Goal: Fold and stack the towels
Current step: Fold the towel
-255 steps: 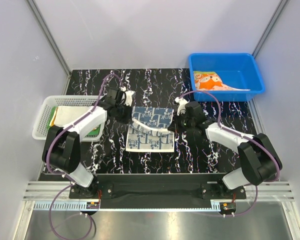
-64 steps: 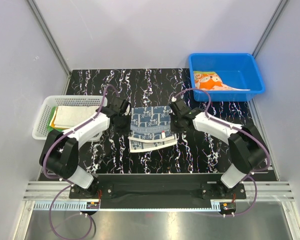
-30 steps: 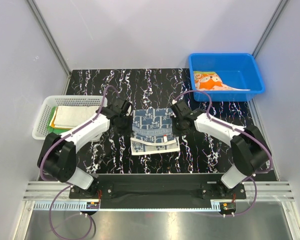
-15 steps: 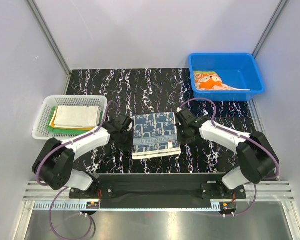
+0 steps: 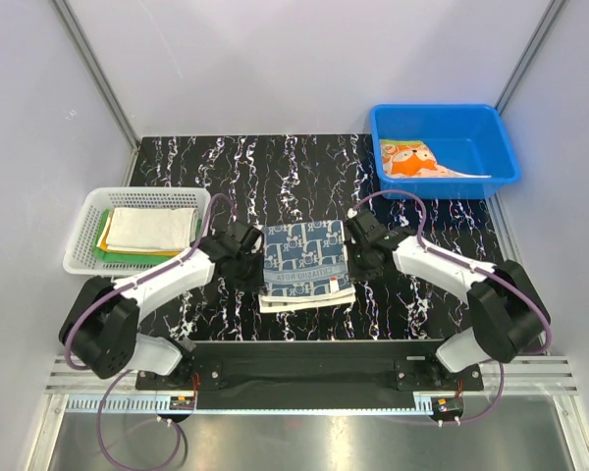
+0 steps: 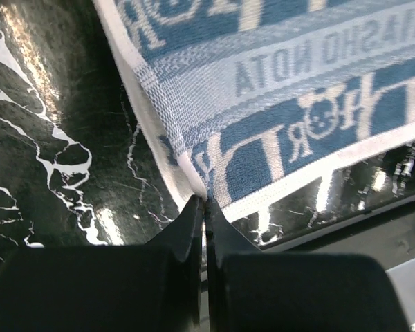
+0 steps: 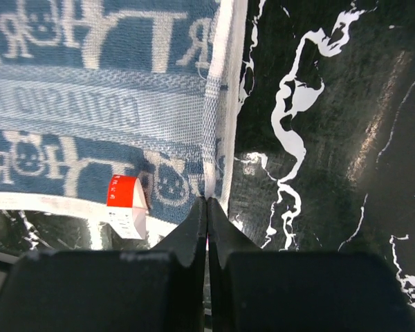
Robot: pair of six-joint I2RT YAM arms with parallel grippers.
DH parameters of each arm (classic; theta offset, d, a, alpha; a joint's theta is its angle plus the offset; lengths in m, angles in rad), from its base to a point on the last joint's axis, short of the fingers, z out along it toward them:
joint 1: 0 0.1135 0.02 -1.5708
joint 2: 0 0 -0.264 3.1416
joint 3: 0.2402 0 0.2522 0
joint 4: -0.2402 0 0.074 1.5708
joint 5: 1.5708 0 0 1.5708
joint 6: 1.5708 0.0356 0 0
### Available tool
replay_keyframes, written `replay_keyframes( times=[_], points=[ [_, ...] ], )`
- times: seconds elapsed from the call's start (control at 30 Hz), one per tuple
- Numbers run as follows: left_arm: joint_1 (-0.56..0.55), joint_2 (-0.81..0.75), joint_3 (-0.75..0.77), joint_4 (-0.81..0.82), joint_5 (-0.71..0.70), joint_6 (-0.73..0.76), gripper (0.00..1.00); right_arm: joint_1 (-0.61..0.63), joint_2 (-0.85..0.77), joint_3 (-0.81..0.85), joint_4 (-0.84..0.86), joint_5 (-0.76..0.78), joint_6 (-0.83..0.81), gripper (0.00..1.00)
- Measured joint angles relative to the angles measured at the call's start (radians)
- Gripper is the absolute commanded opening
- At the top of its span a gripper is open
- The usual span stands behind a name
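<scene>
The navy-and-white patterned towel [image 5: 304,257] lies folded over on the black marbled table [image 5: 275,167], between both arms. My left gripper [image 5: 257,262] is shut on its left edge; in the left wrist view the tips [image 6: 205,201] pinch the white hem of the towel [image 6: 297,83]. My right gripper [image 5: 352,260] is shut on the right edge, the tips [image 7: 207,201] meeting at the hem of the towel [image 7: 90,104] beside a red tag [image 7: 122,192]. A folded white towel [image 5: 149,228] tops the stack in the basket. The fox-face towel [image 5: 412,160] lies in the blue bin.
The white basket [image 5: 142,193] stands at the left edge, with orange-yellow and green cloth edges showing under the white towel. The blue bin [image 5: 442,110] sits at the back right. The table's near edge and a metal rail [image 5: 304,378] run just in front of the towel's front hem.
Both grippers drew the towel's upper layer toward the near edge and lowered it, so the fold now lies flat. Over the last half second the arms barely shifted.
</scene>
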Motion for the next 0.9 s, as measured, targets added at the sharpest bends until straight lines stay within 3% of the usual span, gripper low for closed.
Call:
replay_keyframes(
  times=[0.17, 0.4, 0.9],
  points=[
    [-0.034, -0.065, -0.011, 0.012, -0.008, -0.025, 0.00, 0.000, -0.066, -0.006, -0.006, 0.003, 0.002, 0.00],
    [-0.084, -0.037, -0.148, 0.071, -0.010, -0.078, 0.00, 0.002, -0.077, -0.106, 0.031, -0.008, 0.025, 0.00],
    [-0.106, -0.032, -0.146, 0.081, -0.027, -0.085, 0.00, 0.005, -0.055, -0.140, 0.072, -0.009, 0.039, 0.00]
  ],
)
